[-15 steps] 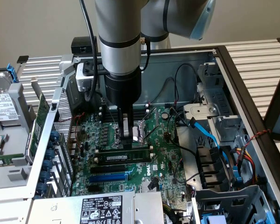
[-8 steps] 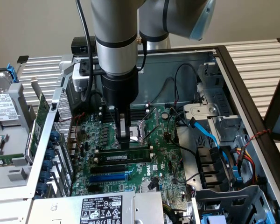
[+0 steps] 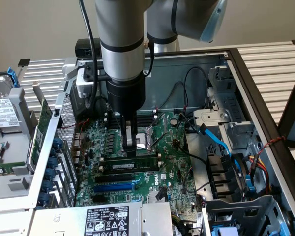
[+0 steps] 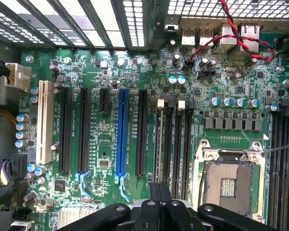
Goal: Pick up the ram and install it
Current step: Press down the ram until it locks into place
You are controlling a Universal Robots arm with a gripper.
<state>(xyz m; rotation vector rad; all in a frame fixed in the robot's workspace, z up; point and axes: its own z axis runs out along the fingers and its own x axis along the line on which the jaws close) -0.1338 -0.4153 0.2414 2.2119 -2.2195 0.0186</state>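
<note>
The gripper (image 3: 131, 147) points straight down into the open computer case (image 3: 246, 73), its two dark fingers (image 3: 127, 137) drawn fully together. The fingertips meet the top edge of the ram (image 3: 132, 160), the long green stick that stands on edge on the motherboard (image 3: 172, 167), just in front of the processor socket (image 3: 150, 136). The closed fingers are over the stick near its middle; it runs lengthwise toward the exterior view's left and right. Whether the stick is fully seated in its slot cannot be told.

In the wrist view the closed fingers (image 4: 160, 207) sit at the edge of the frame with the linkage arms spread to either side. Beyond them lie the black memory slots (image 4: 176, 139) and the open processor socket (image 4: 229, 180) with its metal frame.

In the exterior view the ram shows a white label strip (image 3: 130, 166), and just in front of it lies an empty black expansion slot, parallel to it. Further forward is the long blue slot (image 3: 114, 187), also seen in the wrist view (image 4: 121, 132) between black expansion slots (image 4: 82, 130) and near a white slot (image 4: 42, 120).

At the exterior view's left, a green expansion card (image 3: 42, 129) stands beside the case wall. A blue cable (image 3: 219, 140) and black wires cross the right side of the case. A labelled power supply (image 3: 96, 220) sits at the front.
</note>
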